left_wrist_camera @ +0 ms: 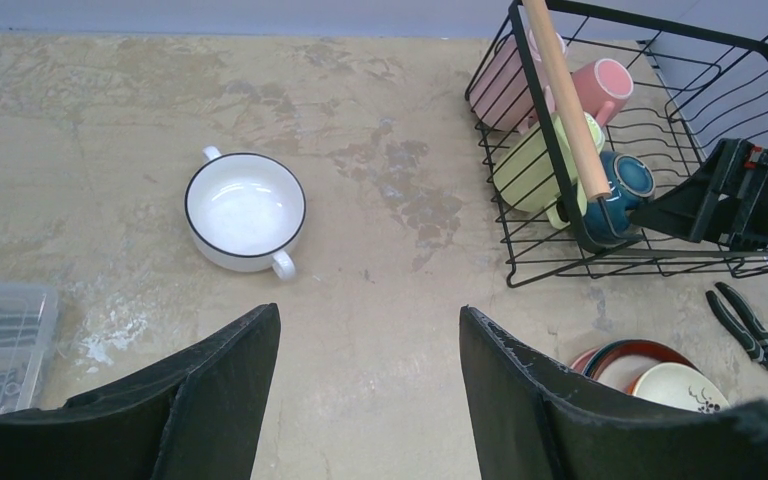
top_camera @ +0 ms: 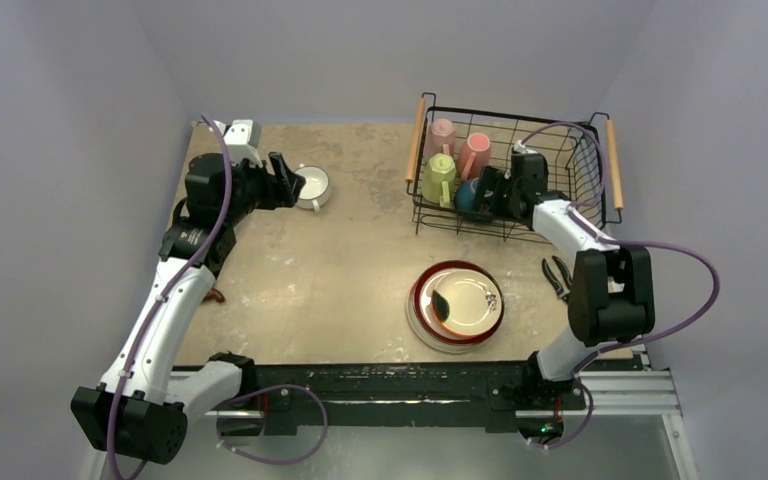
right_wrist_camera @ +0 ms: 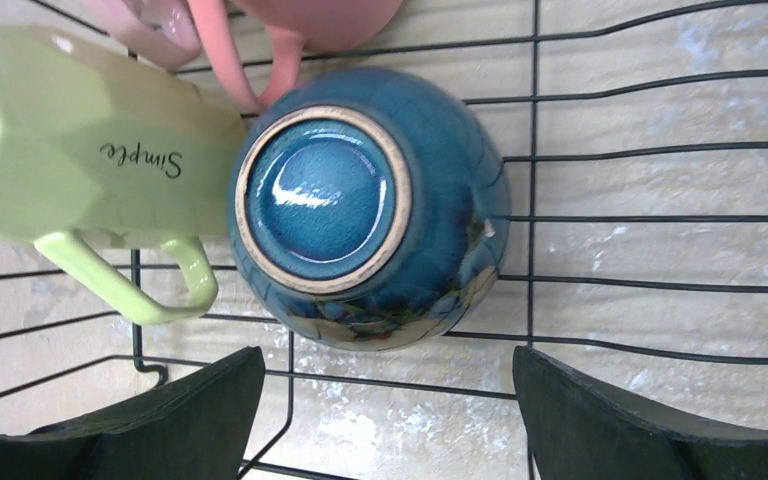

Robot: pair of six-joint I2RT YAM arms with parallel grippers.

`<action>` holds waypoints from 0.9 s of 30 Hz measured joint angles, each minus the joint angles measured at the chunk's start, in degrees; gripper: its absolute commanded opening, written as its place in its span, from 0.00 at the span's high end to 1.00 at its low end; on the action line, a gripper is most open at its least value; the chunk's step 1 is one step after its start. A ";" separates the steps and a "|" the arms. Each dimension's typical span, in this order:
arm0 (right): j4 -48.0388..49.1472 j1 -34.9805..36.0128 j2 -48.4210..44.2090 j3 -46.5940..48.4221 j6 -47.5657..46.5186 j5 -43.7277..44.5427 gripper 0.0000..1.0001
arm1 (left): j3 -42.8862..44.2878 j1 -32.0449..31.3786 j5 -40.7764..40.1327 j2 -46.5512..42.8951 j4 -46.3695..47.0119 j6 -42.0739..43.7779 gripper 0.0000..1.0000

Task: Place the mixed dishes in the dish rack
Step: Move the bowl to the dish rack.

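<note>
The dish rack [top_camera: 585, 170] stands at the back right. In it lie a pale pink mug [top_camera: 441, 135], a salmon mug [top_camera: 476, 152], a yellow-green mug [top_camera: 439, 180] and the teal bowl [top_camera: 466, 195]. The right wrist view shows the bowl [right_wrist_camera: 360, 200] bottom up on the wires, beside the yellow-green mug [right_wrist_camera: 90, 150]. My right gripper [right_wrist_camera: 388, 365] is open just short of the bowl and touches nothing. The white bowl [left_wrist_camera: 245, 210] stands on the table at the back left. My left gripper [left_wrist_camera: 370, 320] hovers open and empty just short of it. A stack of plates [top_camera: 475, 295], red-rimmed cream on top, lies front centre.
Black pliers [top_camera: 557, 277] lie right of the plates, in front of the rack. A clear plastic compartment box [left_wrist_camera: 0, 345] sits at the left edge in the left wrist view. The rack's wooden handle [left_wrist_camera: 565, 100] runs along its left end there.
</note>
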 measured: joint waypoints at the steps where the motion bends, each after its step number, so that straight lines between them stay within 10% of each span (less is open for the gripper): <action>1: 0.02 0.28 0.33 -0.02 -0.11 0.11 0.09 | 0.00 0.00 0.07 0.02 -0.02 -0.02 0.35; 10: 0.63 1.18 6.64 1.36 -0.46 0.39 0.31 | 0.00 0.00 0.15 0.35 -0.04 -0.02 0.35; 27: 1.73 1.11 8.98 7.30 -1.66 2.64 0.26 | 0.37 0.00 0.17 1.11 -0.44 -0.02 0.35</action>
